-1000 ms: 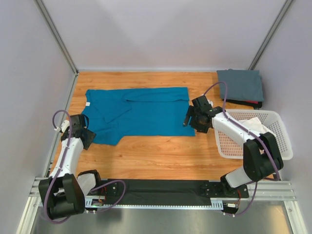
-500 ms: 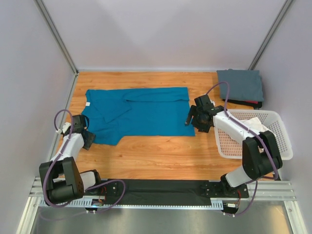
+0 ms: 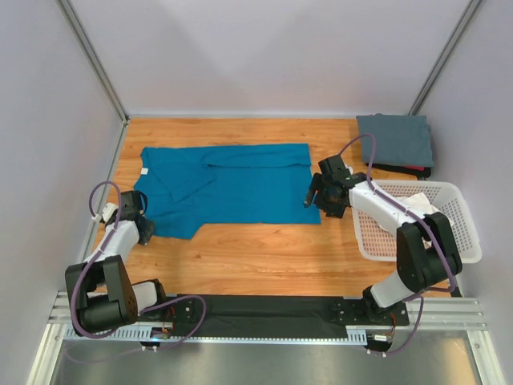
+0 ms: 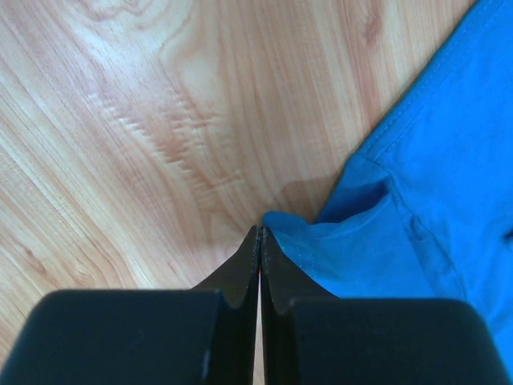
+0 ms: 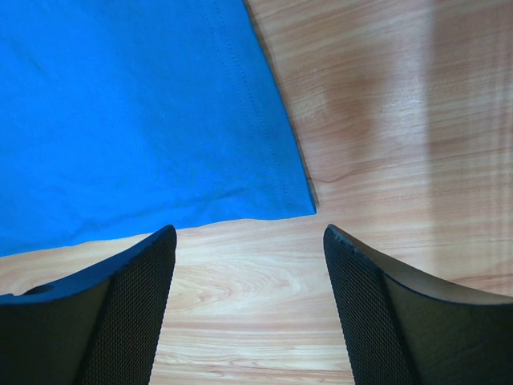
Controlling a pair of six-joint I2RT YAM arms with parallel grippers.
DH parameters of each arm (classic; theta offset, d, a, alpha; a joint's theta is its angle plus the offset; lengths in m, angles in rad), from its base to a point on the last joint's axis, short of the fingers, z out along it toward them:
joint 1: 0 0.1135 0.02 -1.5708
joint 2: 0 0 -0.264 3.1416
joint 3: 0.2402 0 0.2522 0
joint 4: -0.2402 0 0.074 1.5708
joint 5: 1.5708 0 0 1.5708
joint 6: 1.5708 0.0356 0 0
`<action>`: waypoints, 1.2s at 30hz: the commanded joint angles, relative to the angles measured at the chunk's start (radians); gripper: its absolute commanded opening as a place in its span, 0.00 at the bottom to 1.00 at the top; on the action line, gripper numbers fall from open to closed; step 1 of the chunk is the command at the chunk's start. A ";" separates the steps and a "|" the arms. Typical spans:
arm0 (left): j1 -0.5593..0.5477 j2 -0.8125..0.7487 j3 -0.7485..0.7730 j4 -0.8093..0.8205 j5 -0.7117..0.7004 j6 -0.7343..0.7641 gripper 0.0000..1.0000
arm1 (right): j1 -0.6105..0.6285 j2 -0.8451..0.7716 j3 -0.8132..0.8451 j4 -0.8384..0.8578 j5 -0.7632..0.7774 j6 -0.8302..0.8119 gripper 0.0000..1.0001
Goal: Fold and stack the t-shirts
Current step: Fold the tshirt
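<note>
The teal-blue t-shirt (image 3: pixel 232 188) lies spread flat on the wooden table, partly folded along its top. My left gripper (image 3: pixel 145 231) is shut at its near left corner. In the left wrist view the jaws (image 4: pixel 260 233) are shut just beside the bunched edge of the cloth (image 4: pixel 433 200). My right gripper (image 3: pixel 313 204) is open and empty, hovering just off the shirt's near right corner (image 5: pixel 120 120), with bare wood between its fingers (image 5: pixel 248 230). The slate grey t-shirt (image 3: pixel 395 138) lies folded at the back right. The white t-shirt (image 3: pixel 417 205) lies in the basket.
A white plastic lattice basket (image 3: pixel 466 233) stands at the right edge. A dark item (image 3: pixel 417 170) pokes out under the grey shirt. Grey walls close in the left, back and right. A black mat (image 3: pixel 256 309) lies along the near edge.
My left arm has drawn its elbow in toward its base, and its gripper stays at the shirt's near left corner. My right gripper has hardly moved. The shirt has not moved.
</note>
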 commanded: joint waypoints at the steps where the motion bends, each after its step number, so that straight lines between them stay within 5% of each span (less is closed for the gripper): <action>1: 0.007 0.005 0.001 0.021 -0.017 0.005 0.00 | -0.001 0.004 0.015 0.013 0.025 0.018 0.75; 9: 0.007 -0.031 0.047 -0.031 -0.023 0.046 0.03 | -0.001 0.005 0.009 0.018 0.033 0.037 0.75; 11: 0.007 -0.062 0.046 -0.040 -0.023 0.056 0.18 | -0.001 0.008 0.012 0.019 0.033 0.035 0.75; 12: 0.007 -0.070 0.042 -0.042 -0.020 0.062 0.35 | -0.001 0.011 0.019 0.018 0.031 0.035 0.75; 14: 0.007 -0.080 0.042 -0.043 -0.011 0.085 0.42 | -0.001 0.021 0.025 0.011 0.030 0.029 0.75; 24: 0.016 -0.002 0.059 0.052 -0.016 0.194 0.43 | -0.001 0.036 0.036 0.002 0.030 0.010 0.75; 36: 0.031 0.041 0.039 0.173 0.153 0.270 0.38 | -0.001 0.068 0.075 -0.035 0.059 -0.005 0.75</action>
